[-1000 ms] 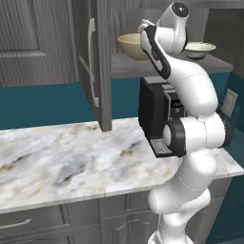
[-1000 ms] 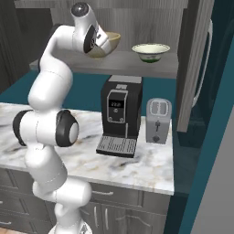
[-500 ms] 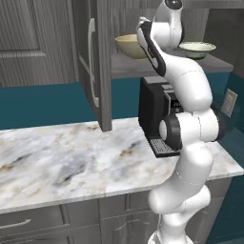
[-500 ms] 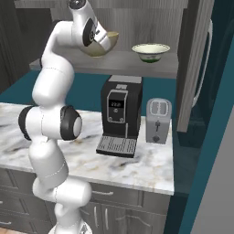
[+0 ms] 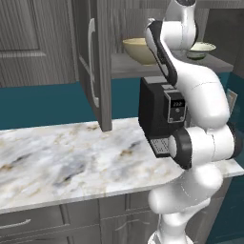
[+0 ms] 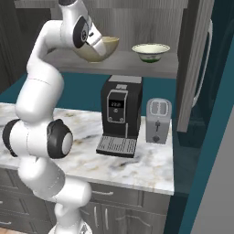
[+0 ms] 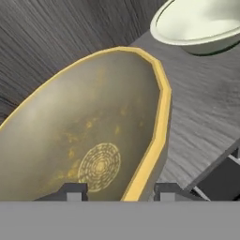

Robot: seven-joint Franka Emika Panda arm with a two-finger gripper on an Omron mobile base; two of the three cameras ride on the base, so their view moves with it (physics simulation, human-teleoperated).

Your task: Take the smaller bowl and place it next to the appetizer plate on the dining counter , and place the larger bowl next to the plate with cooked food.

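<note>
The claw [image 7: 117,191] is pinching the larger bowl [image 7: 89,136] by its rim on the shelf [image 6: 137,64]. That thin-edge grip is risking a slip, or a knock into the smaller bowl [image 7: 199,23] nearby.

— Where do you have the two bowls?

— You have both on the grey wooden cabinet shelf [image 6: 137,64]. From the right base view, your wide tan bowl with the yellowish rim [image 6: 103,48] sits left of the small cream-white bowl [image 6: 151,51], apart from it.

— And under the shelf?

— You see the black coffee machine [image 6: 119,114] on the veined marble worktop [image 6: 151,167], below the gap between the bowls, with the silver toaster [image 6: 158,121] just beside it on the right. The open grey cabinet door [image 5: 95,62] hangs left of the shelf in your left base view.
</note>
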